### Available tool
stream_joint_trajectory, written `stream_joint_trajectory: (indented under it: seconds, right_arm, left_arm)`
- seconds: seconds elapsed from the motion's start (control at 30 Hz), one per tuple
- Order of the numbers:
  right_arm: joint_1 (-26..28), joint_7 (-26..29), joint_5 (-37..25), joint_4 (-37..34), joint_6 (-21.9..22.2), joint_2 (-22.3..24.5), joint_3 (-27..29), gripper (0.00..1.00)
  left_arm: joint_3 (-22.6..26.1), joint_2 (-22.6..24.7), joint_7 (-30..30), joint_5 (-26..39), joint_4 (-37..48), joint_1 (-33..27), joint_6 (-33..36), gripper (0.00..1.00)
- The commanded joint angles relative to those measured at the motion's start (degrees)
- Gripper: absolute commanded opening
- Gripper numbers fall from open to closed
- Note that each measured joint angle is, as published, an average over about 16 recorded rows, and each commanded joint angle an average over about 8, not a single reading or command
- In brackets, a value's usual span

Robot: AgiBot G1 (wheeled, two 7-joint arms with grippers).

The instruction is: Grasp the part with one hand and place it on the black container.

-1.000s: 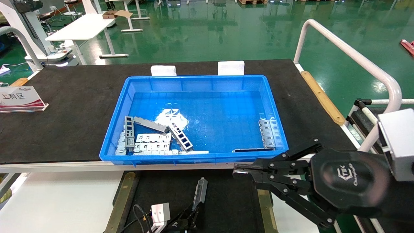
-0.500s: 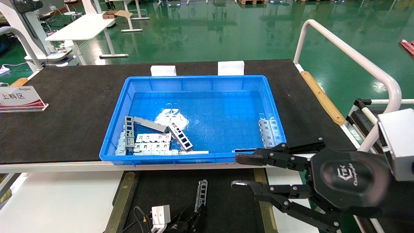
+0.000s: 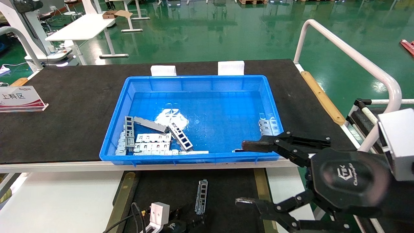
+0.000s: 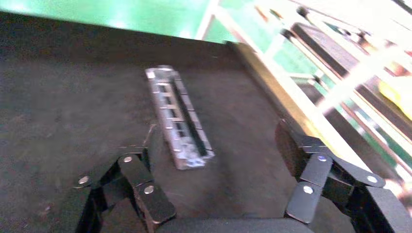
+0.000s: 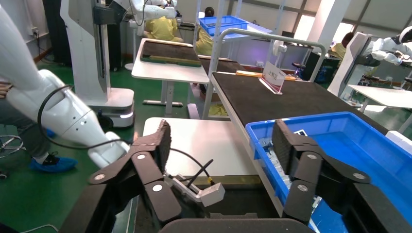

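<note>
The part [image 3: 201,196], a narrow silver channel bracket with cut-outs, lies flat on the black container [image 3: 229,194], between its brass side strips [image 3: 121,200]. My left gripper [image 3: 189,222] sits low at the near edge just behind the part, open and empty. In the left wrist view the part [image 4: 179,118] lies on the black surface ahead of the left gripper [image 4: 218,148], nearer one finger and touching neither. My right gripper [image 3: 244,174] hovers wide open and empty over the container's right side by the crate's near corner; it is also open in its wrist view [image 5: 222,141].
The blue crate [image 3: 194,79] on the black table mat holds several metal parts at its near left [image 3: 152,140] and near right [image 3: 268,126]. A sign [image 3: 21,97] stands at the left. A white rail [image 3: 355,58] runs along the right side.
My left gripper let go of the part and drew back toward me; the part now lies flat. My right gripper went from shut to wide open.
</note>
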Motion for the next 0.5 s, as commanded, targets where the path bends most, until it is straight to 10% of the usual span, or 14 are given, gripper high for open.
stream_joint_trajectory:
  seconds: [0.03,0.5]
  right_arm:
    - [0.00,0.00,0.00,0.00,0.00,0.00,0.00,1.00]
    - [0.01,-0.01,0.02,0.00,0.01,0.01,-0.03,1.00]
  left_arm:
    - [1.92,-1.82,-1.14,1.32,-0.11,-0.71,2.17,1.00]
    - [10.45,-13.26,-9.44,9.31,0.77,-7.56,17.82,1.00]
